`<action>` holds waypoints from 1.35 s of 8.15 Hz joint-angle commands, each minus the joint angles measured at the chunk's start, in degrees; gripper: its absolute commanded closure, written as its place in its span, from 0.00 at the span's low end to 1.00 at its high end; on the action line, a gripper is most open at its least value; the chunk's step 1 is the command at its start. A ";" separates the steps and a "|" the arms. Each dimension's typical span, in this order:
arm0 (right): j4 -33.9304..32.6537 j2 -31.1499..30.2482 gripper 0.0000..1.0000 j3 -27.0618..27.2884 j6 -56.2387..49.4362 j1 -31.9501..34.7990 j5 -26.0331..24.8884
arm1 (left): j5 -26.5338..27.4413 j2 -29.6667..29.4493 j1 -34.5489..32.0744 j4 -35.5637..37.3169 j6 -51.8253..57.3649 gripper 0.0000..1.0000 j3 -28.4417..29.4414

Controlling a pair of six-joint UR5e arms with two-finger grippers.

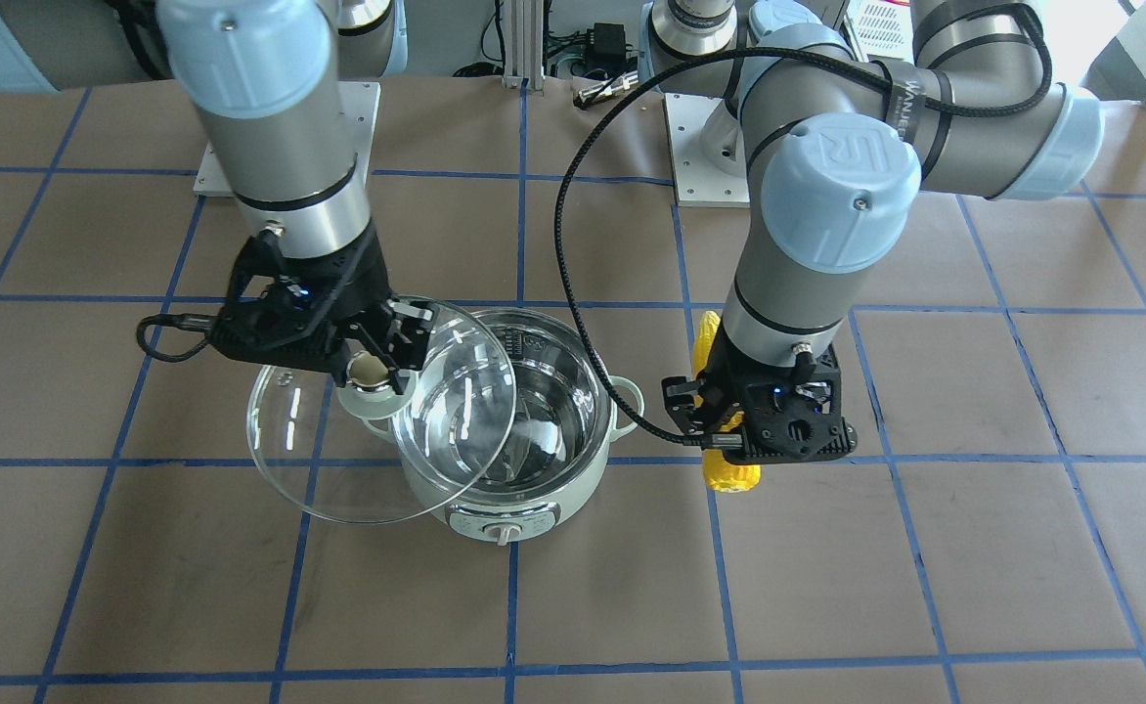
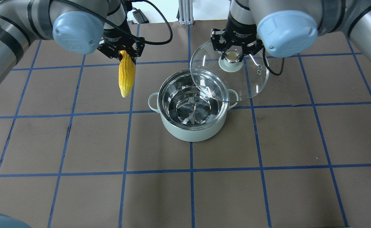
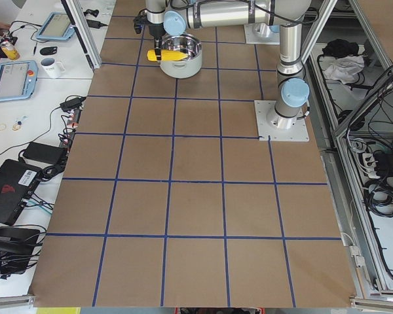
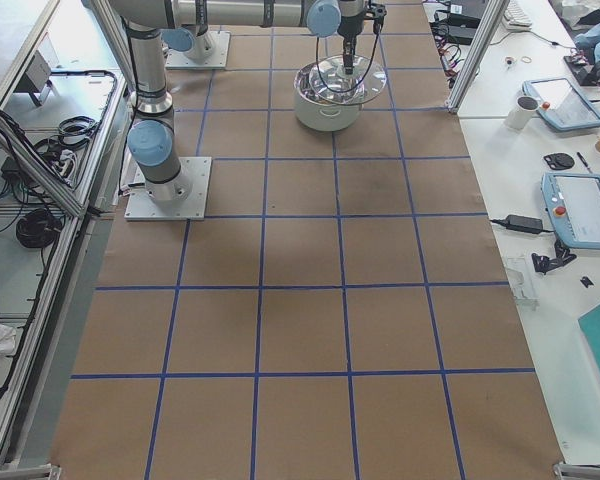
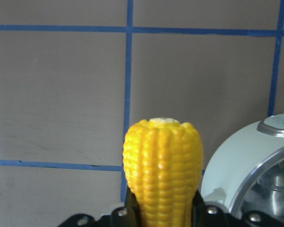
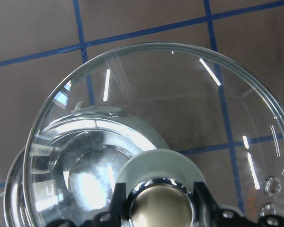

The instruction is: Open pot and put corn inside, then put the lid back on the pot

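The pale mint-green pot (image 2: 191, 133) stands open at mid-table, its steel inside bare; it also shows in the front view (image 1: 573, 489). My right gripper (image 2: 232, 56) is shut on the beige knob (image 1: 370, 369) of the glass lid (image 2: 248, 85). It holds the lid tilted in the air, overlapping the pot's rim on the robot's right. My left gripper (image 2: 125, 56) is shut on the yellow corn (image 2: 125, 77), held above the table on the robot's left of the pot, apart from it. In the left wrist view the corn (image 5: 163, 165) juts forward beside the pot (image 5: 246, 161).
A black cable (image 1: 573, 244) loops from the left arm's wrist behind the pot. Two arm base plates (image 1: 700, 147) sit at the robot's edge of the table. Blue tape lines grid the brown table top (image 2: 252, 190). Side benches hold tablets (image 4: 580, 205) and a mug (image 3: 52, 66).
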 commanded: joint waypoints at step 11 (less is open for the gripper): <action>8.84 -3.46 0.66 0.67 -22.26 -14.76 1.12 | -3.72 -9.83 -18.93 14.48 -16.24 0.64 -3.79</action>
